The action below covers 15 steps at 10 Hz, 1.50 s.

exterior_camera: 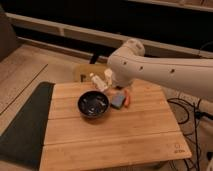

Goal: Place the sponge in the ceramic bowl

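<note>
Just right of centre frame, the sponge (117,101) lies flat on the wooden table (115,137), beside the ceramic bowl (81,106) and outside it, so the task's end is not met as I see it. An orange thing (128,99) touches the sponge's right edge. My gripper (106,84) hangs at the upper edge of the table, just above and slightly right of the sponge, off to the right of the bowl. Whether it is wide or closed I cannot tell from this view, as the pale arm (165,70) crowds over it. I judge the work now is getting a clean hold on the sponge. I would come down square over its middle and keep clear of the orange thing so it is not dragged along. Then I would lift high enough to clear the rim before moving left, since a nudged bowl would likely slide on the smooth slats. A dark mat (25,125) hangs along the table's left side. A tan box-like shape (85,72) sits behind the table, cables (187,107) trail on the floor at right, and the back wall is dark.
</note>
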Tool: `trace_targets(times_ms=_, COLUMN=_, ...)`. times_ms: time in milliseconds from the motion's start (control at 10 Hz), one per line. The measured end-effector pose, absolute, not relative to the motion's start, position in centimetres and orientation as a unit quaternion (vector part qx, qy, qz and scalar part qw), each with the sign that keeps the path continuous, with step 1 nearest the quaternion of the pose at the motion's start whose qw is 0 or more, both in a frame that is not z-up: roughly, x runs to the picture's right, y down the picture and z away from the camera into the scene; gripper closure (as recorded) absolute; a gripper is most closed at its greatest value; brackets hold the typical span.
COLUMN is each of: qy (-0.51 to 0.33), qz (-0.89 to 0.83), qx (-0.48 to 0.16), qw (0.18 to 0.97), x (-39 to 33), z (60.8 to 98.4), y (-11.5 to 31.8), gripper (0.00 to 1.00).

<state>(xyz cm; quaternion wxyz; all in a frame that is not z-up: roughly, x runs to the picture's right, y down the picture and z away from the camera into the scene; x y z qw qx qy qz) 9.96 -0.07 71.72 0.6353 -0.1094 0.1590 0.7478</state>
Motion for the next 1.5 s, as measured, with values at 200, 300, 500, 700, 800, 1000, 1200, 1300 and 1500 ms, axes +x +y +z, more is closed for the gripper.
trace_targets(times_ms=200, qy=0.162, qz=0.76, qx=-0.103, qw=0.621, x=13.0, z=74.5, y=-0.3, gripper=0.35)
trace_targets(times_ms=300, qy=0.155, qz=0.763, qx=-0.104, qw=0.62, x=13.4, z=75.9, y=-0.7, gripper=0.35)
trace_targets(times_ms=500, qy=0.148, qz=0.764, qx=-0.111, qw=0.618, x=13.6, z=78.4, y=-0.9, gripper=0.35)
trace_targets(times_ms=700, qy=0.148, qz=0.766, qx=-0.112, qw=0.615, x=13.7, z=78.7, y=-0.9, gripper=0.35)
trace_targets(times_ms=800, qy=0.148, qz=0.766, qx=-0.112, qw=0.615, x=13.7, z=78.7, y=-0.9, gripper=0.35)
trace_targets(times_ms=1000, qy=0.15, qz=0.765, qx=-0.112, qw=0.616, x=13.8, z=78.7, y=-0.9, gripper=0.35)
trace_targets(times_ms=1200, qy=0.158, qz=0.757, qx=-0.12, qw=0.622, x=13.3, z=79.5, y=-0.4, gripper=0.35)
trace_targets(times_ms=1300, qy=0.162, qz=0.752, qx=-0.128, qw=0.626, x=12.6, z=80.1, y=0.0, gripper=0.35)
trace_targets(times_ms=1500, qy=0.175, qz=0.741, qx=-0.145, qw=0.632, x=11.7, z=81.8, y=1.1, gripper=0.35)
